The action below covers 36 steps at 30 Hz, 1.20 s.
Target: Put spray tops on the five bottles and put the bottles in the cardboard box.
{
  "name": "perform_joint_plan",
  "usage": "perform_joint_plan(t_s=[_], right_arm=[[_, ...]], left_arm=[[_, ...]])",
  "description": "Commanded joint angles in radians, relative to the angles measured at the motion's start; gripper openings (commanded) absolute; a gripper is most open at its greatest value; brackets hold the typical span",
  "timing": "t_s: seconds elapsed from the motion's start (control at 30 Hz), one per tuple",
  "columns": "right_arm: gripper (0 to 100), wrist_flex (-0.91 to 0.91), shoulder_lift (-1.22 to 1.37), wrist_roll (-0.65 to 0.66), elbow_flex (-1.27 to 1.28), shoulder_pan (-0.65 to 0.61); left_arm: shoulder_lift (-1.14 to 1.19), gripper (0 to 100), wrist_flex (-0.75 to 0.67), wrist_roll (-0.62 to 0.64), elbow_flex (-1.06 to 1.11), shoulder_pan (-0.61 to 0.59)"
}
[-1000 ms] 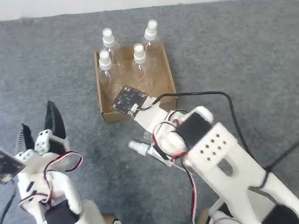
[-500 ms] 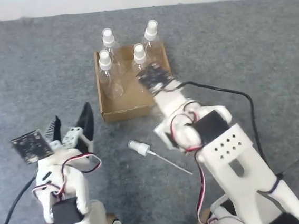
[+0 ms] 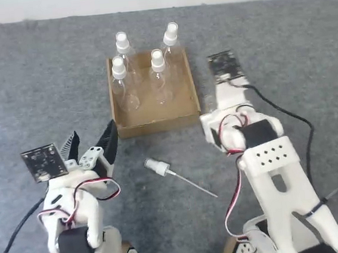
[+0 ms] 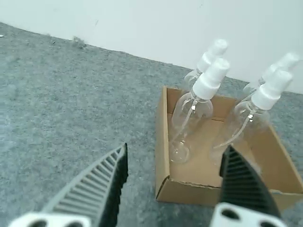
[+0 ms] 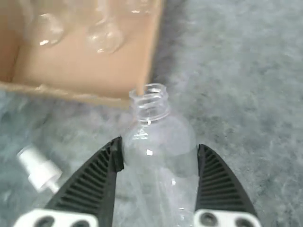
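1. My right gripper [image 5: 158,147] is clamped on the uncapped bottle [image 5: 160,135], with one ribbed finger pressed against each side of its clear body.
2. The bottle's open threaded neck sticks out past my fingertips and points at the cardboard box [image 5: 85,90]. The bottle is outside the box, just short of a corner of its near wall.
3. The loose spray top [image 5: 37,169] lies on the grey carpet [image 5: 236,71], off to one side of my right fingers and apart from the bottle (from the high view, its thin dip tube trails away from the box).
4. My left gripper [image 4: 176,152] is spread wide with nothing between its fingers. It hangs above the carpet in front of the box, near the left front corner.
5. Four capped bottles [image 4: 189,109] stand upright inside the box in two rows of two, each with a white spray top on.
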Motion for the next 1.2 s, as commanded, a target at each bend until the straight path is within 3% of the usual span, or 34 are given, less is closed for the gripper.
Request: perform_joint_plan(t_s=[0.0,0.3,0.5,0.83,1.0,1.17], right_arm=[[11.4,-0.133,-0.047,-0.061,0.037,0.091],[11.3,-0.254,-0.047,-0.066,0.110,0.128],[11.3,-0.255,-0.038,-0.068,0.112,0.128],[11.3,-0.255,-0.036,-0.068,0.112,0.128],[11.3,-0.255,-0.036,-0.068,0.112,0.128],[11.4,-0.255,-0.036,-0.068,0.112,0.128]], left_arm=[[-0.009,30,0.043,-0.005,-0.110,0.017],[-0.006,30,0.218,-0.049,-0.277,0.157],[0.006,30,0.238,-0.052,-0.297,0.193],[0.402,30,0.290,-0.038,-0.526,0.195],[0.549,30,0.331,0.048,-0.573,0.275],[0.657,30,0.324,0.236,-0.575,0.339]])
